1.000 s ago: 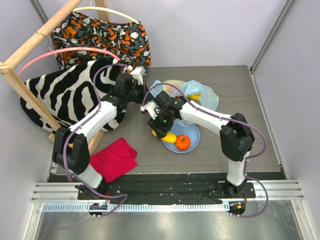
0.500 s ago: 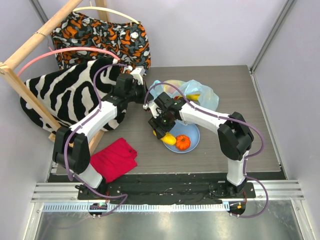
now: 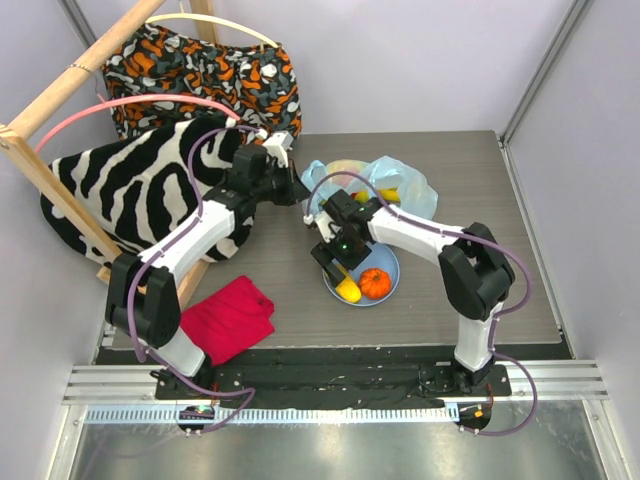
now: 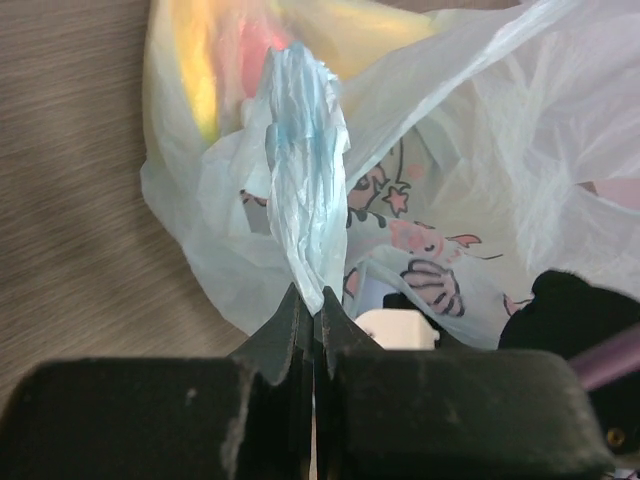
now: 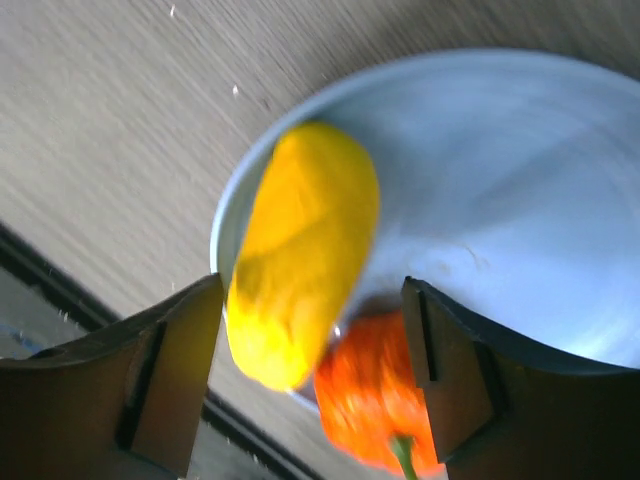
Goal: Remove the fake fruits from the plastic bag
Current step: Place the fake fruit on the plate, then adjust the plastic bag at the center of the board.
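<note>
The light-blue plastic bag (image 3: pixel 385 185) lies at the table's middle back, with yellow fruit (image 3: pixel 386 195) showing at its mouth. My left gripper (image 3: pixel 296 190) is shut on a twisted strip of the bag (image 4: pixel 305 180), its tips (image 4: pixel 312 310) pinched together. Yellow and red shapes (image 4: pixel 230 70) glow through the film. My right gripper (image 3: pixel 336 262) hangs open over the round blue plate (image 3: pixel 390 262). The oblong yellow piece (image 5: pixel 300 290) lies at the plate's rim (image 5: pixel 480 150) between the spread fingers (image 5: pixel 170 370), beside the ribbed orange fruit (image 5: pixel 375 400).
A red cloth (image 3: pixel 228 318) lies at the front left. A zebra-striped bag (image 3: pixel 130 205), an orange patterned bag (image 3: pixel 205 80) and a slanted wooden frame (image 3: pixel 60 100) crowd the left and back left. Pale lilac walls close in the right and back.
My right gripper moved right over the plate and opened; the oblong yellow piece left its fingers and now lies on the plate by the orange fruit. The left gripper stayed nearly in place, still pinching the bag.
</note>
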Robot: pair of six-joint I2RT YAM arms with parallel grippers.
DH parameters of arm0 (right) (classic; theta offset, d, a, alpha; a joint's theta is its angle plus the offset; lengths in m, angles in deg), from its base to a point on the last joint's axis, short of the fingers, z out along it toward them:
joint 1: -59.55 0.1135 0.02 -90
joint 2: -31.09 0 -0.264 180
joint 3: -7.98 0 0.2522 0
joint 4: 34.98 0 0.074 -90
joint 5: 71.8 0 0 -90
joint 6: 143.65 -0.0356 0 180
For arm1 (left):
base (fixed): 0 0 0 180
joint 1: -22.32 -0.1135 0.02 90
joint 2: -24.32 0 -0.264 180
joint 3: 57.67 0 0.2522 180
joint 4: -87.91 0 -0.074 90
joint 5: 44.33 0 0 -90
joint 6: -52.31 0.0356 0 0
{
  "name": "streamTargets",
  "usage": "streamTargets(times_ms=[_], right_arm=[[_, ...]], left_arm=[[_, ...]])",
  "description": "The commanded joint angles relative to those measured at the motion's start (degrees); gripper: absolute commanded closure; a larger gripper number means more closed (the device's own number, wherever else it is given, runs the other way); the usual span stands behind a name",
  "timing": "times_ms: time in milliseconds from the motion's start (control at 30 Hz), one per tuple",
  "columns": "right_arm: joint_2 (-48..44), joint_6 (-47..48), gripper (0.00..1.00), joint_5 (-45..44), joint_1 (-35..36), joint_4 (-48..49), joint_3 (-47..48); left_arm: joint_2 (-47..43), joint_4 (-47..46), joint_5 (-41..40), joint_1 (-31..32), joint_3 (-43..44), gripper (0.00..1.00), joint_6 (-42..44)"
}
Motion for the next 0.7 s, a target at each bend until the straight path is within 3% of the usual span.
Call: streamTargets(times_ms=[0, 133, 200, 267, 400, 533, 667], right_arm=[[-8.7, 3.5, 0.2, 2.9, -1.4, -7.5, 7.4], [-12.5, 10.5, 0.23, 3.6, -2.3, -15.6, 14.1], [-15.2, 14.7, 0.43, 3.1, -2.5, -19.3, 16.8], [-17.1, 16.1, 0.53, -0.4, -2.9, -18.0, 16.8], [-18.8, 13.9, 0.55, -6.5, -7.0, -11.6, 14.9], [-9.6, 13.8, 0.67, -12.1, -8.0, -10.3, 15.7], [-2.8, 12.9, 0.7, -15.7, -12.4, -6.4, 16.7]], left_arm=[[-0.1, -0.9, 2.6, 0.2, 4.8, 1.0, -0.6], [0.3, -1.3, 3.4, 0.3, 6.2, 1.0, -1.9], [0.1, -1.1, 3.1, 0.2, 6.4, 1.0, -4.5], [-0.6, -1.2, 4.7, 0.2, 6.5, 1.0, -8.4], [-1.5, -1.6, 5.5, 0.6, 4.9, 1.0, -11.7], [-3.0, -1.7, 6.3, 0.7, 2.6, 1.0, -11.6], [-5.6, -1.5, 7.1, 0.6, -0.9, 1.0, -10.0]])
